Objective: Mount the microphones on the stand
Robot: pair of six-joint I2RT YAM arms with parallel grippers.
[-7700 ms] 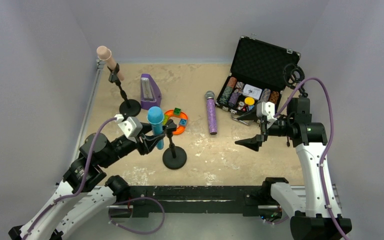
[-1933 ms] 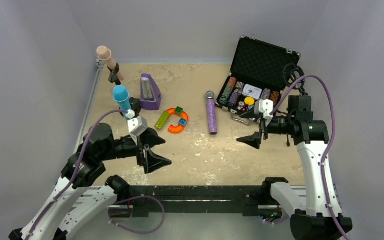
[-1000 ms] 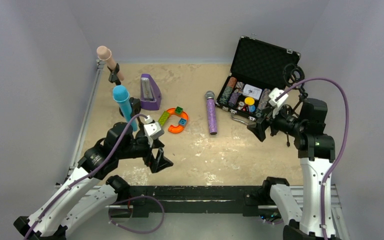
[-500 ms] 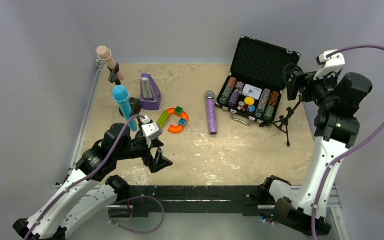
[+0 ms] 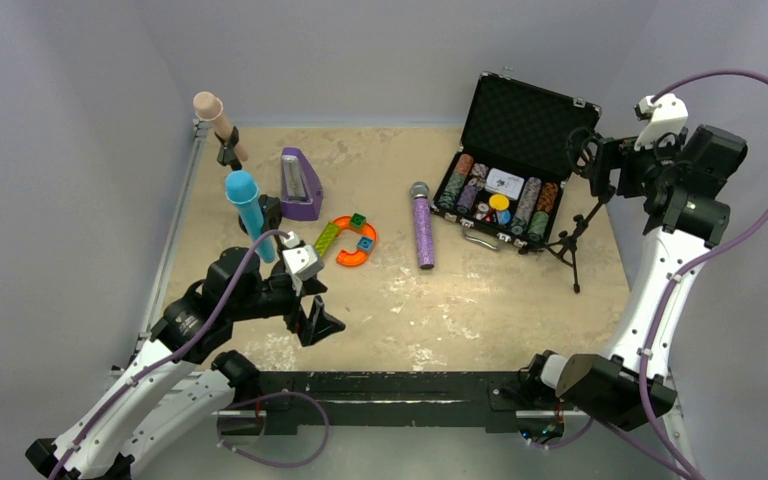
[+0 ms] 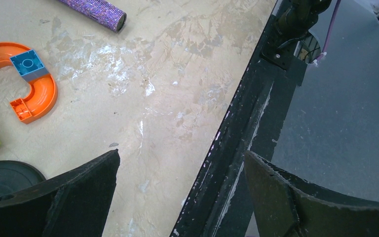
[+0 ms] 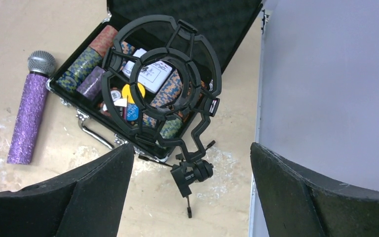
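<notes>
**Ana:** Where did things stand when you paused?

**Me:** Two looked done. The pink-beige microphone (image 5: 214,112) and the light blue microphone (image 5: 245,205) each sat tilted in the back-left stands (image 5: 228,153). The glittery purple microphone (image 5: 424,228) lay flat on the table (image 5: 480,300), between the orange toy track (image 5: 355,250) and the open chip case (image 5: 520,125), with neither arm near it.

**Ana:** And your end effectors?

**Me:** Both were spread wide and carried nothing. The left end effector (image 6: 181,153) hung in the air by the table's front edge. The right end effector (image 7: 192,148) was up at the far right, looking down on the ring-shaped shock mount (image 7: 165,79) of the tripod stand (image 5: 570,235), and touched nothing.

**Ana:** So what did the step call for?

**Me:** I judged that the tripod was the one stand left to fill. It stood just beside the case on thin legs, so I expected it to tip easily. If I had to shift it, I wanted to close on the stem below the ring, not on the thin ribs, and lift it straight up. For the purple microphone I planned a mid-barrel grip across its width, clear of the mesh head, because a round body can roll. When seating it, I thought the left arm should steady the tripod.
</notes>
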